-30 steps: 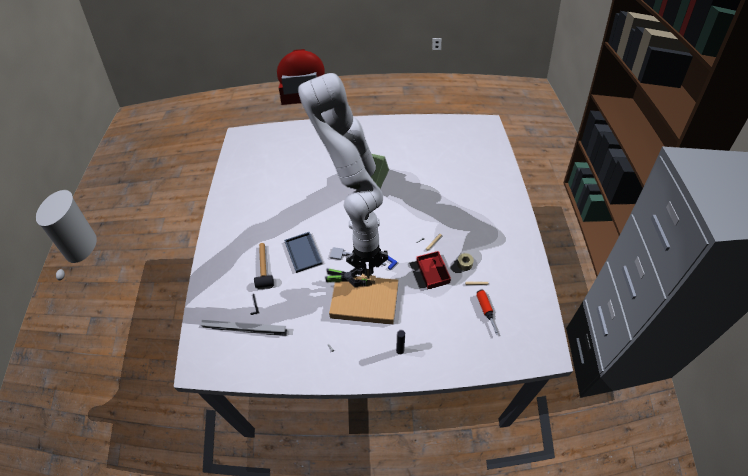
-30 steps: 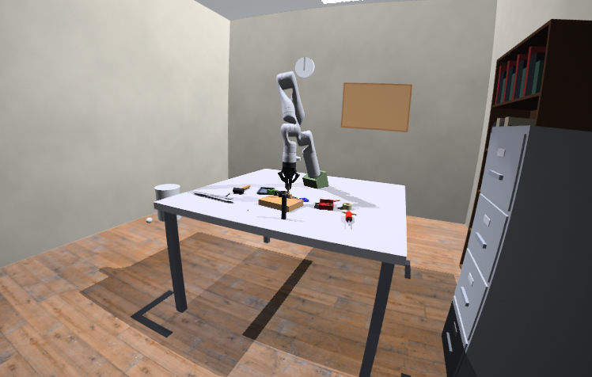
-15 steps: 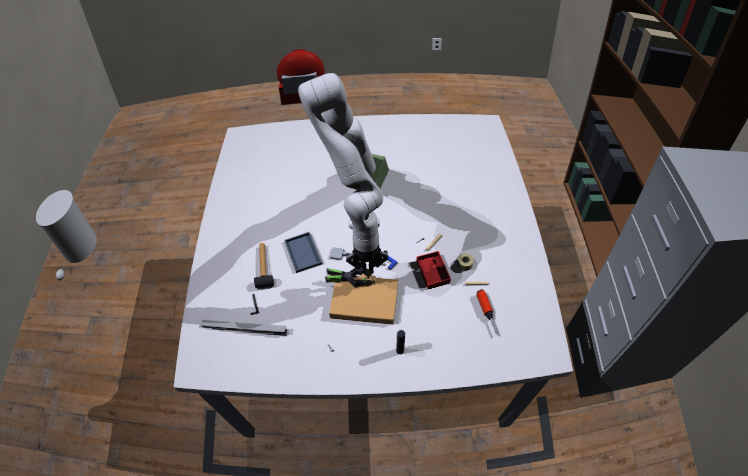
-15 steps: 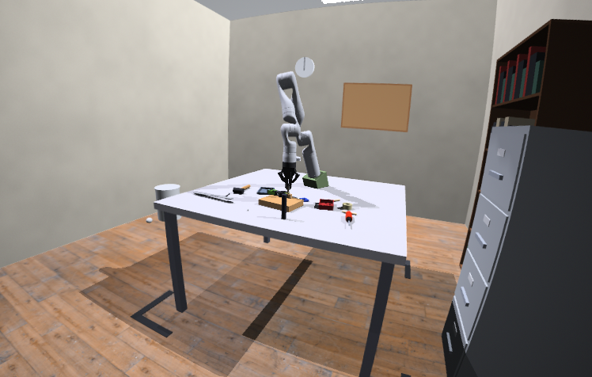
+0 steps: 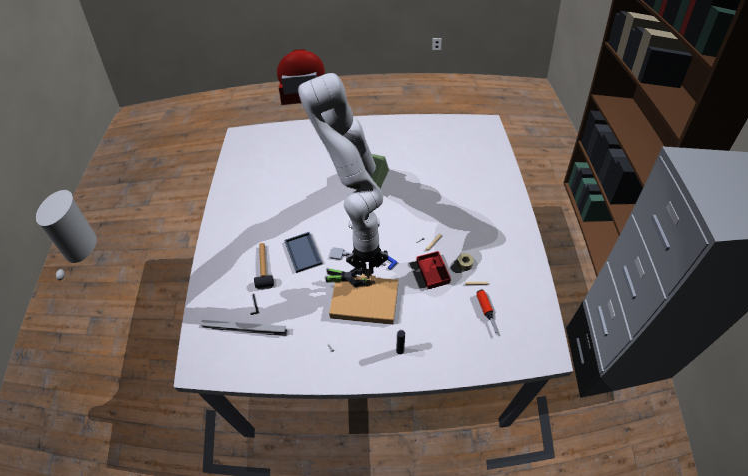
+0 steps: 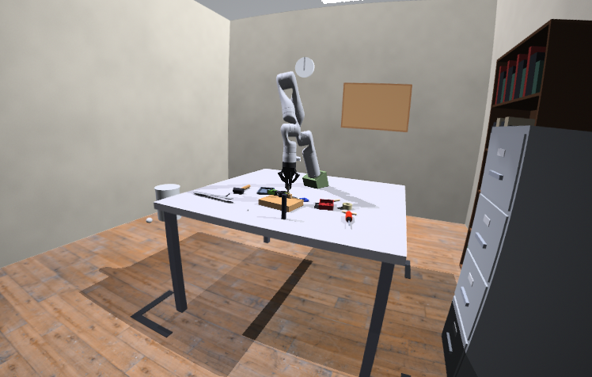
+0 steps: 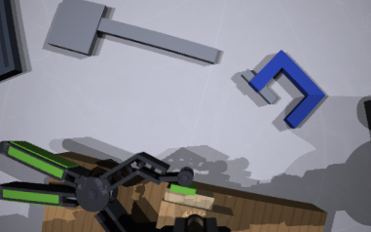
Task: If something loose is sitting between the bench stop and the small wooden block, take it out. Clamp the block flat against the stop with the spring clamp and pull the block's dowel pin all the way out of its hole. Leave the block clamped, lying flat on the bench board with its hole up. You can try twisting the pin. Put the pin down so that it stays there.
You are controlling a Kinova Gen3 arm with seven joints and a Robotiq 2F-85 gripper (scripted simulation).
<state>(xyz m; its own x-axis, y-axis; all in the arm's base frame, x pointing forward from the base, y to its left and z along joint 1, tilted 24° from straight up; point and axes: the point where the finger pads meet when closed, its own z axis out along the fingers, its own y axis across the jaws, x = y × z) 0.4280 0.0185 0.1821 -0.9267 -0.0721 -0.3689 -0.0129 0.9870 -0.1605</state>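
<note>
My gripper point(image 5: 368, 273) point(image 6: 288, 188) point(image 7: 196, 223) points straight down at the back edge of the bench board point(image 5: 363, 303) point(image 6: 275, 203) point(image 7: 281, 213). Its fingers are nearly together on the slim dowel pin, which they mostly hide. A pale wooden piece point(image 7: 190, 200) lies just behind the fingertips; I cannot tell whether it is block or stop. The black spring clamp point(image 5: 353, 277) point(image 7: 92, 194) with green handles lies to the left. One jaw's green pad point(image 7: 182, 189) rests against the pale piece; the other jaw is hidden. The hole and any gap between stop and block are hidden.
Behind the board lie a grey paddle-shaped piece point(image 5: 336, 253) point(image 7: 160, 42) and a blue angular hook point(image 5: 391, 263) point(image 7: 291, 63). A red bin point(image 5: 420, 264) and tape roll point(image 5: 465, 261) are right; a dark tray point(image 5: 303, 252) and hammer point(image 5: 263, 281) left. A black cylinder point(image 5: 400, 342) point(image 6: 283, 206) stands in front.
</note>
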